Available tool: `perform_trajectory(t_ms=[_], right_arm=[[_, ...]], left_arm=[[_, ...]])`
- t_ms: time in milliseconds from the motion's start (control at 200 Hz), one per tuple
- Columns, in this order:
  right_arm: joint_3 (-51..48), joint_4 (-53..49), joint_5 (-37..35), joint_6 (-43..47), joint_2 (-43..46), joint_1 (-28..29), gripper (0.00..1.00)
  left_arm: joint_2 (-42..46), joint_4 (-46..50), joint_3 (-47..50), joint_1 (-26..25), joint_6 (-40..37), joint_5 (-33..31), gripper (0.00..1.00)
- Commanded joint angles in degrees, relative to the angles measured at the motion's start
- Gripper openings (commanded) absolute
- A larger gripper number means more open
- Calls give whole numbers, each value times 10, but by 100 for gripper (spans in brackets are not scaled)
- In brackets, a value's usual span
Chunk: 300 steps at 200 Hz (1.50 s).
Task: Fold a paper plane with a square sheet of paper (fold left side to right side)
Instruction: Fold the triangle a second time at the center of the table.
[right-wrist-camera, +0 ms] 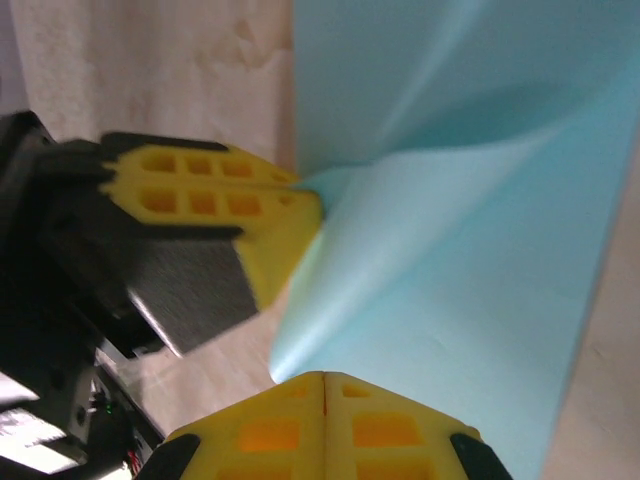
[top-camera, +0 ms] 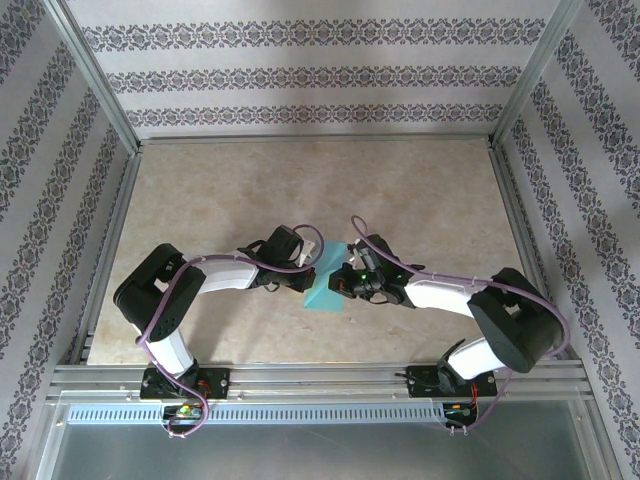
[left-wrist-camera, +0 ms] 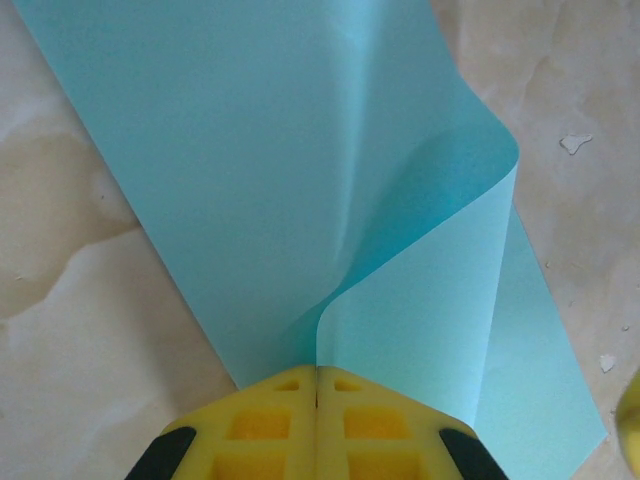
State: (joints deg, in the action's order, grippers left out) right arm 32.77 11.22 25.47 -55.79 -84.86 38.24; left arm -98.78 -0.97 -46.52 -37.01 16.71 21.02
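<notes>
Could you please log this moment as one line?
left gripper: shut on paper | right gripper: shut, empty | paper: edge curled over, not creased

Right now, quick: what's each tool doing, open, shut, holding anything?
Left tool: shut, pinching a curled-up edge of the square sheet of paper.
Right tool: shut at the sheet's edge; it holds nothing.

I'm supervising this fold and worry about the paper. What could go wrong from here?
1. Only the left gripper pinches the square sheet of paper; pulling hard could tear it.
2. The lifted flap is only a loose curl, so it may crease crooked.
</notes>
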Motion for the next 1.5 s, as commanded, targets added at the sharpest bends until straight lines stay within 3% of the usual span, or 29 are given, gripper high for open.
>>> perform_trajectory(t_ms=[0,390,974,1364,1494], right_arm=[[28,44,-9,-5,-25,1,0],[45,42,-6,0,-89,6,0],[38,5,-19,12,-107,7,0],[27,-4,-24,-7,-115,6,0],[22,-3,-24,-12,-117,6,0]], left_arm=[[-21,14,-1,7,-14,-3,0],[-25,15,-5,7,-14,-2,0],[-26,17,-6,6,-15,1,0],[-16,18,-9,7,-10,2,9],[5,22,-14,8,-5,-2,18]])
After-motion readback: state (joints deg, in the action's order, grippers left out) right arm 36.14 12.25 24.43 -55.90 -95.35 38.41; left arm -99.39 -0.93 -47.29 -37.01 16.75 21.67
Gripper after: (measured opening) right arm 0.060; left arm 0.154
